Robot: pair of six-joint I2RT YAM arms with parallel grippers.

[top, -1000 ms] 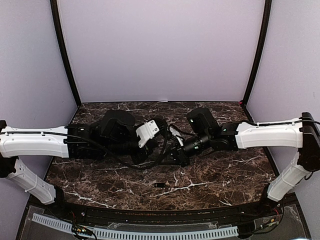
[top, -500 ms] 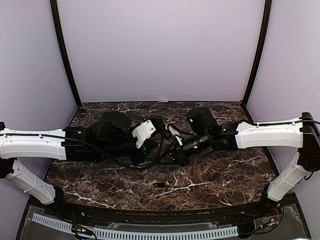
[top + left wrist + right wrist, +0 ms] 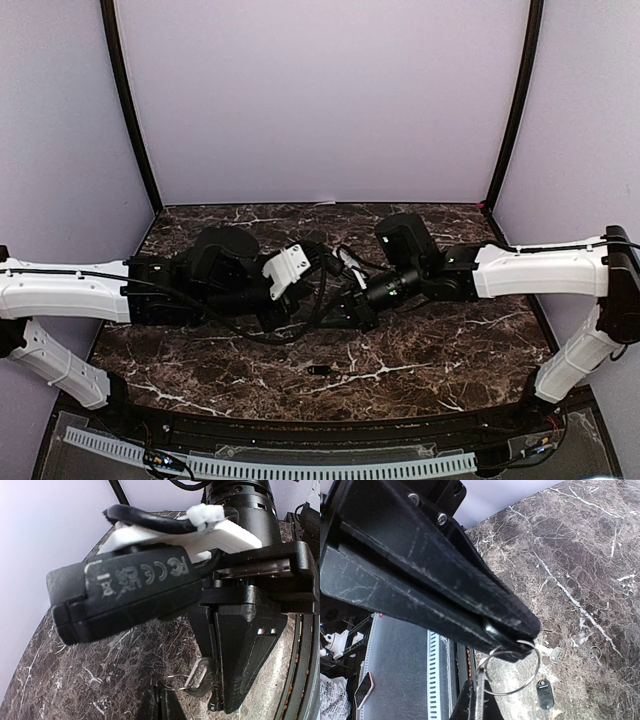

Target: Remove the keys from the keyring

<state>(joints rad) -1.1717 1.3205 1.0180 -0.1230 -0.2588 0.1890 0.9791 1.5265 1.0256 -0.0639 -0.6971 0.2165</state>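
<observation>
A thin silvery wire keyring [image 3: 512, 672] is held up over the surface. It is pinched at its top betw. the closed black fingers of the left gripper [image 3: 522, 637]. At its lower left the wire is also gripped by the right gripper [image 3: 476, 700], whose dark fingers are pressed together w/ a thin silvery edge running down betw. them. Whether that edge is wire or sth. else cannot be told.

In the left wrist view a small silvery tab-shaped piece [image 3: 198, 672] is seen on the wire, just beside the right gripper's finger.

One dark oblong key [image 3: 545, 694] w/ a pale glint is seen lying flat on the dark brown white-veined marble surface [image 3: 580, 555], apart from the keyring. In the top view it is found near the front edge, betw. the two arm bases.

Near that key, a small silvery flat piece [image 3: 557, 654] and a small wire loop [image 3: 594, 653] are seen on the surface, close together but not touching.
</observation>
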